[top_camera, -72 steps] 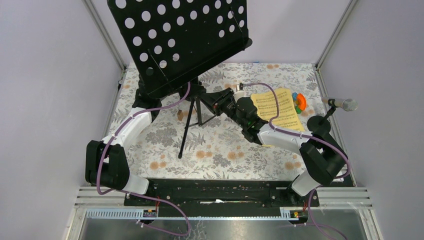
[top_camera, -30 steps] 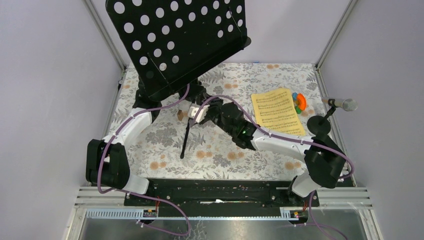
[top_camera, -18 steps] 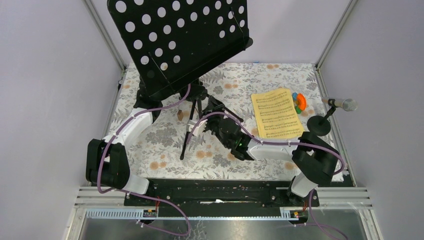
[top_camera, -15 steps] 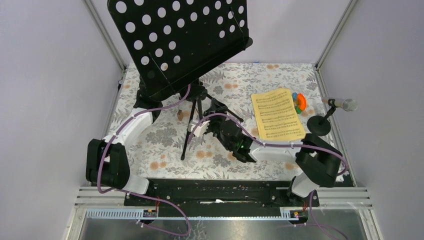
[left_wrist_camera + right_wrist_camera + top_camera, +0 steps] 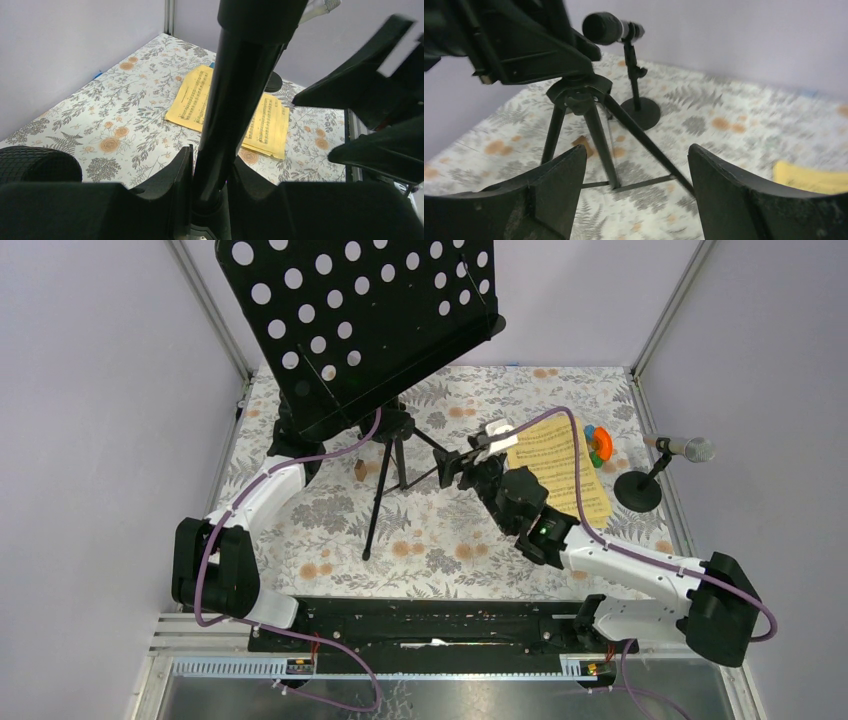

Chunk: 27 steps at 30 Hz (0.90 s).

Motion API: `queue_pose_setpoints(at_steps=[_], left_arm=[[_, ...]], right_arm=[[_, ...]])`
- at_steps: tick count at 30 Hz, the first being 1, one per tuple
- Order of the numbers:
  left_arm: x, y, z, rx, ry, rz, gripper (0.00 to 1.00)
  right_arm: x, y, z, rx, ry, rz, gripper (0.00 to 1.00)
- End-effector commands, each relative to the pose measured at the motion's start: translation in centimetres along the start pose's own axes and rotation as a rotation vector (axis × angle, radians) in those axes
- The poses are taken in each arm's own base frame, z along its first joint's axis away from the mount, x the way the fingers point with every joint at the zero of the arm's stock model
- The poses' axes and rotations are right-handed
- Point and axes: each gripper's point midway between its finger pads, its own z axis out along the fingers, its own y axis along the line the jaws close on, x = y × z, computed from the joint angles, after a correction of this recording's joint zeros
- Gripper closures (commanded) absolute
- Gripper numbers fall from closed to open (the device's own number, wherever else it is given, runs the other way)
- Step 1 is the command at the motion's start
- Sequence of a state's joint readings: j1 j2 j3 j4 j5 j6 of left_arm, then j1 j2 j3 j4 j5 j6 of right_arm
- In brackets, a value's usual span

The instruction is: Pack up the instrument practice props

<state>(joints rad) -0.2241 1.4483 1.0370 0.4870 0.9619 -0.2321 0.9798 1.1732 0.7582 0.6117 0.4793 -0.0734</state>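
Two slim robot arms, the left arm and the right arm, share one build: glossy white shells between chunky matte black joint housings. A purple cable loops along each. A small green light glows on the right arm. The right gripper has broad, curved black fingers with a rough grain. Both bases sit on a black rail.

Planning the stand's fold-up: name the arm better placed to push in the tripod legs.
Right, probably. The right gripper is open and faces the tripod legs; the left gripper is shut on the stand's post.
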Motion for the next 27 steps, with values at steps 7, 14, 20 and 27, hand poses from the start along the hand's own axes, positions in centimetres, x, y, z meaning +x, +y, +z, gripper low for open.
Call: queue_pose_setpoints(at_steps=[7,14,20,27], left_arm=[[-1.4,-0.5,-0.2,-0.018,-0.012,-0.061,1.00],[-1.1,-0.2,0.0,-0.016,-0.003,-0.068,1.00],[-1.3,-0.4,0.0,-0.012,-0.005,-0.066,1.00],[-1.3,-0.3,0.0,-0.011,-0.005,-0.065,1.00]], right_arm=[[-0.2,0.0,3.1,-0.028,0.133,1.006,0.20],[-0.8,3.5,6.0,-0.254,0.205,1.274,0.14],[-1.4,4.7,7.2,-0.347,0.190,1.317,0.15],[-0.9,5.4,8.1,-0.376,0.209,1.332,0.34]])
